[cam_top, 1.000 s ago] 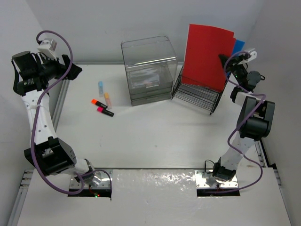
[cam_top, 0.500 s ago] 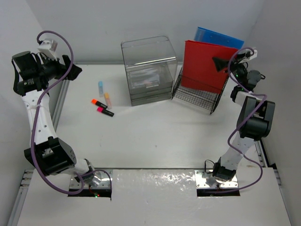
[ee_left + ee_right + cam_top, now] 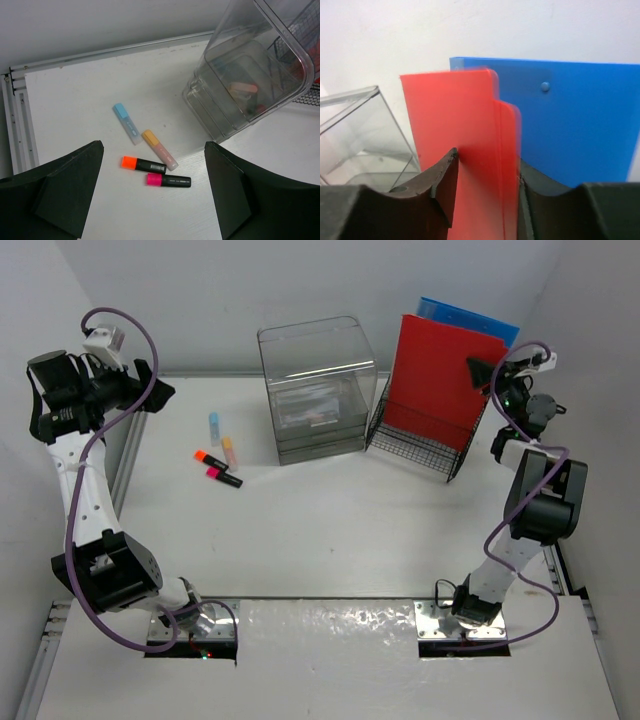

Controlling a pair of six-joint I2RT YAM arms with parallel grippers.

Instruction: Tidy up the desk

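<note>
**CHANGE, L to R**
- L claw point(image 3: 154, 145): no change. Jaws wide, empty, held high left of box point(image 3: 318, 390).
- Red folder point(image 3: 440, 370): a sec ago tilted and held high, right of box. Now upright in rack point(image 3: 420, 445), w/ blue folder point(image 3: 470, 320) showing behind it.
- R claw point(image 3: 487, 165): jaws straddle red folder's edge. Clamped or letting go, can't tell.
- Judged: folder filing about done; markers not yet dealt w/.

**SURFACE**
- Counter point(image 3: 330, 530): white, flat, carries everything. Box sits at its far middle.
- Grey rail point(image 3: 17, 130): far left of box.
- 4 loose markers left of box: blue marker point(image 3: 125, 123) and peach marker point(image 3: 159, 149) close together. Orange marker point(image 3: 144, 164) and pink marker point(image 3: 168, 180) lie on their near side.
- Box: clear, w/ drawers, small items inside.
- Rack: black wire, just right of box.

**ROOM**
- Plain white walls point(image 3: 200, 290) behind box and on both sides.
</note>
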